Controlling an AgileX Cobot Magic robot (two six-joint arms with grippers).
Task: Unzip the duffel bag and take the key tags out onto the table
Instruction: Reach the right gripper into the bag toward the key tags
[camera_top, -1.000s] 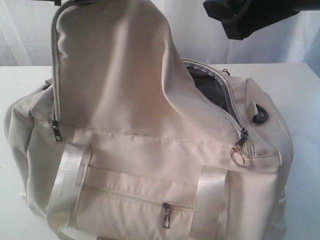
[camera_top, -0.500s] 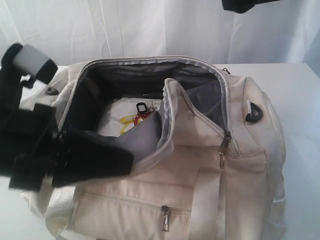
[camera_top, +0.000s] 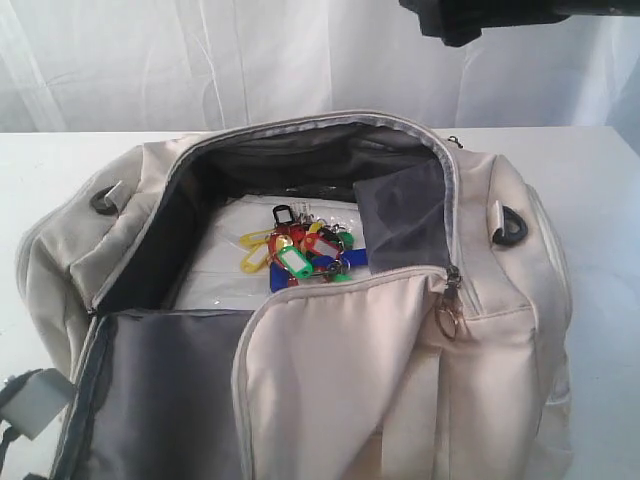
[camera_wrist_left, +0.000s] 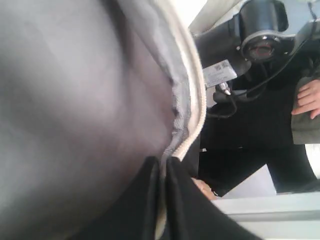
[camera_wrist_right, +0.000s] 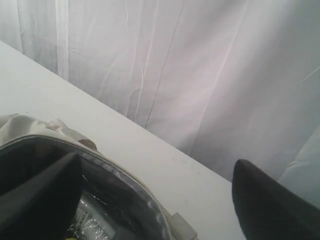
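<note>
Flap (camera_top: 330, 380) has since dropped forward: one duffel bag (camera_top: 520, 300) on the worktop (camera_top: 600, 200) holds one bunch of key tags (camera_top: 305, 255) (seen in exterior view only); left gripper (camera_wrist_left: 161, 167) jaws clamp its flap edge, right gripper (camera_wrist_right: 157, 162) jaws gape.

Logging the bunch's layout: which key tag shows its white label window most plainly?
The green tag, face up at the bunch's near edge; yellow tags lie on its left, a blue tag on its right.

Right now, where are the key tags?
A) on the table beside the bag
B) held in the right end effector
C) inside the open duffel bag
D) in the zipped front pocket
C: the key tags lie in a bunch inside the duffel bag, seen through its open top.
</note>
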